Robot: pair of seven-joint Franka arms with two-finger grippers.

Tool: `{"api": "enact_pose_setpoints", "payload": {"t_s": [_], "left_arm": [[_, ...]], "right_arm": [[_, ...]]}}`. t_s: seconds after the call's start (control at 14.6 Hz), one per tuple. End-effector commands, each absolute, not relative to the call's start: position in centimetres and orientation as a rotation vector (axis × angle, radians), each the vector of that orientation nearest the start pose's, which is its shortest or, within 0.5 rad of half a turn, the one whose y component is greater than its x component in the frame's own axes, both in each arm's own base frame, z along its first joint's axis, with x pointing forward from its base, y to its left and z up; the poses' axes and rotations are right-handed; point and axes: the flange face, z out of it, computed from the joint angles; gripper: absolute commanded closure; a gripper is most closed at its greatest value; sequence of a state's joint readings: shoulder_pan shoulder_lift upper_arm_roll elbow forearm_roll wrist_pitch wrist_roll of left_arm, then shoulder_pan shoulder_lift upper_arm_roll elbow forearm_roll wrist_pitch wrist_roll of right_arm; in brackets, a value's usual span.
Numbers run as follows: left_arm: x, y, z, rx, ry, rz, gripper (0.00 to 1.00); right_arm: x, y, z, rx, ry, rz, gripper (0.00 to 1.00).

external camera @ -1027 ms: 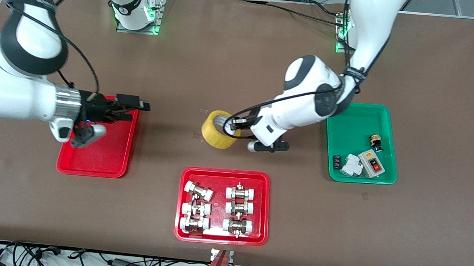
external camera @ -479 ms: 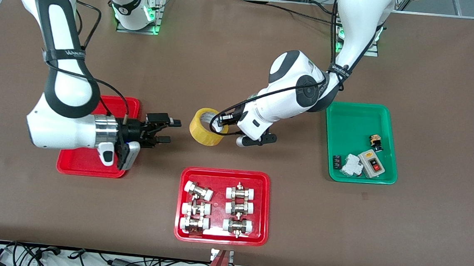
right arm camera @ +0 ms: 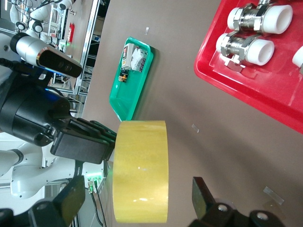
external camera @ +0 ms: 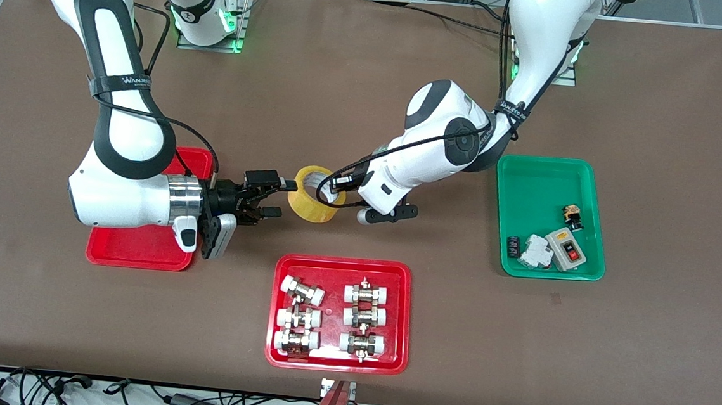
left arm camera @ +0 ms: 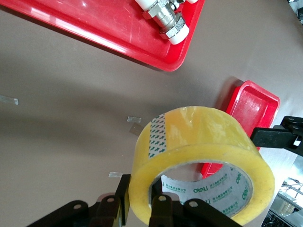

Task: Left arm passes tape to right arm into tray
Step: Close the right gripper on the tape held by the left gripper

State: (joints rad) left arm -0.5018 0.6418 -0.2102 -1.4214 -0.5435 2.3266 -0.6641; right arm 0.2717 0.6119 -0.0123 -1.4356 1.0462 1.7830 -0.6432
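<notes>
The yellow tape (external camera: 312,196) hangs over the middle of the table, with my left gripper (external camera: 334,191) shut on its wall, one finger inside the white core. In the left wrist view the tape (left arm camera: 199,142) fills the frame above my left gripper (left arm camera: 142,198). My right gripper (external camera: 280,198) is open right beside the roll. In the right wrist view the tape (right arm camera: 141,170) stands between the spread fingers of my right gripper (right arm camera: 137,196), not clamped. The plain red tray (external camera: 135,249) lies under the right arm, at the right arm's end, and also shows in the left wrist view (left arm camera: 253,101).
A red tray with pipe fittings (external camera: 344,266) lies nearer the front camera than the tape. A green tray (external camera: 537,183) with small electrical parts sits at the left arm's end. Cables trail from both wrists.
My right gripper has swung from over the plain red tray to the tape, its open fingers now around the roll. My left gripper has carried the tape a little toward it.
</notes>
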Motion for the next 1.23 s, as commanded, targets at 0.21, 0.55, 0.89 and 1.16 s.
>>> {"api": "enact_pose_setpoints", "payload": {"t_s": [0.21, 0.55, 0.89, 1.16], "left_arm": [[58.6, -47.4, 36.8, 2.479, 0.434, -0.186, 0.99], [58.6, -47.4, 36.9, 2.478, 0.435, -0.186, 0.99], [58.6, -47.4, 36.9, 2.478, 0.439, -0.187, 0.98], [58.6, -47.3, 37.1, 2.475, 0.442, -0.186, 0.98]], "right_arm": [[65.7, 27.6, 35.5, -2.062, -0.595, 0.043, 0.0], [65.5, 27.5, 35.1, -2.06, -0.595, 0.057, 0.0], [65.4, 27.2, 34.8, -2.08, -0.603, 0.076, 0.0], [65.2, 26.6, 34.5, -2.091, -0.621, 0.112, 0.0]]}}
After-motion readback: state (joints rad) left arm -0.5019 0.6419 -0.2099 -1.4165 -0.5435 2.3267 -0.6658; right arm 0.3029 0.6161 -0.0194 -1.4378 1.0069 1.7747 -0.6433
